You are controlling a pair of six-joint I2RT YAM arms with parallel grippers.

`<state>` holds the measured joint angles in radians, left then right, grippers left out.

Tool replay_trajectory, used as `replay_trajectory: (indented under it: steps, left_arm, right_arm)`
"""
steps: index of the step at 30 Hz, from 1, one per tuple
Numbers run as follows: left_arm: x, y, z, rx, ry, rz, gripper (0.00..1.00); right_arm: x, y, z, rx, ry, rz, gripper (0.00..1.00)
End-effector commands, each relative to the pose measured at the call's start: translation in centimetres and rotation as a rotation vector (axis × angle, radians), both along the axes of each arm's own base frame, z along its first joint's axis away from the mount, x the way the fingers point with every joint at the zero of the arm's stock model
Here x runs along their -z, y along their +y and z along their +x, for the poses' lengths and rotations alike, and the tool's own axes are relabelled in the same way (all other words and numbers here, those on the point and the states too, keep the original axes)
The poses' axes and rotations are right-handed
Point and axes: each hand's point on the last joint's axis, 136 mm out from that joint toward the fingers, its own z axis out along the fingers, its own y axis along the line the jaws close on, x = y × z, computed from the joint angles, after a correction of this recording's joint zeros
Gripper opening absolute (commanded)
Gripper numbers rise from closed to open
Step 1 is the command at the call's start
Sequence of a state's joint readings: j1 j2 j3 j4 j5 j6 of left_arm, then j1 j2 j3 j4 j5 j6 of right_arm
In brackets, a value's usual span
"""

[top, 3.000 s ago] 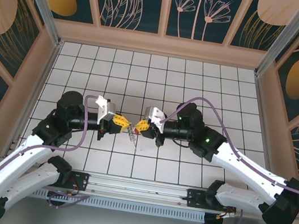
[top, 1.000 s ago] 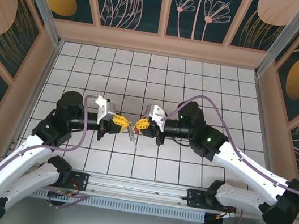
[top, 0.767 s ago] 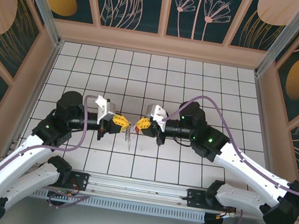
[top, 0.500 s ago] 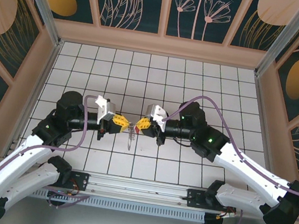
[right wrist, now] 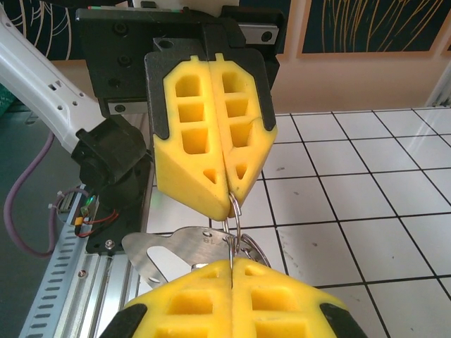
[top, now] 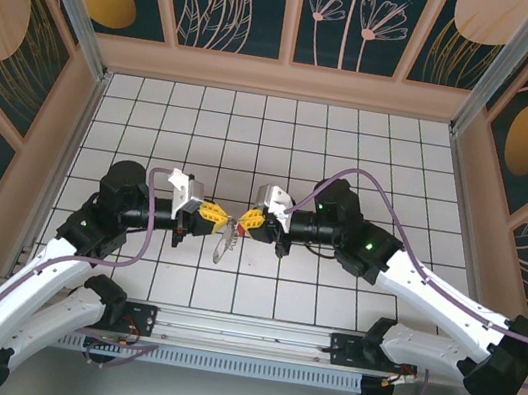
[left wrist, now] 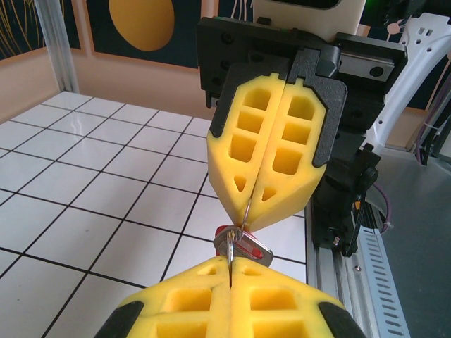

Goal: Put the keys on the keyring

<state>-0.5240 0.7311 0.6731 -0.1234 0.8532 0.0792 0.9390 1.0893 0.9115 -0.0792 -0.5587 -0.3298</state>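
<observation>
Right, both hands meet tip to tip above the white tiled worktop [top: 354,142], and the keyring [right wrist: 237,210] is the thing caught between them. My left hand [top: 213,217] sits just left of the keyring, its jaws pressed flat together and pinching the thin wire loop at the very tip. My right hand [top: 247,222] sits just right of the keyring, jaws equally closed, nipping the opposite side of the same loop. The keyring is held up off the worktop, spanning the two tips.

The keys [top: 222,244] dangle just beneath the keyring as a small silvery bunch. From the right wrist I see one silver key [right wrist: 180,248] lying almost flat below the keyring, its rounded head, with a hole in it, off to the left of the keyring in that view. From the left wrist a red-headed piece [left wrist: 248,246] hangs directly under the keyring, touching a silvery blade beside it. I cannot tell how many keys are actually threaded on the loop.
</observation>
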Motion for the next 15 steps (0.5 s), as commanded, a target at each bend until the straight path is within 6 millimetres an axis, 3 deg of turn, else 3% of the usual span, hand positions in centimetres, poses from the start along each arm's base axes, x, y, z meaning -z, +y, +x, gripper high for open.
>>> replay_trajectory:
  steps: [1,15]
  left_arm:
    - [-0.65,-0.04,-0.41,0.019,-0.05,-0.018,0.0]
    - [-0.72,-0.04,-0.41,0.018,-0.052,-0.02,0.0]
  right_arm:
    - [-0.22,0.2,-0.25,-0.008,0.009,0.022,0.0]
    - [-0.48,-0.2,0.01,0.009,0.021,0.037,0.0]
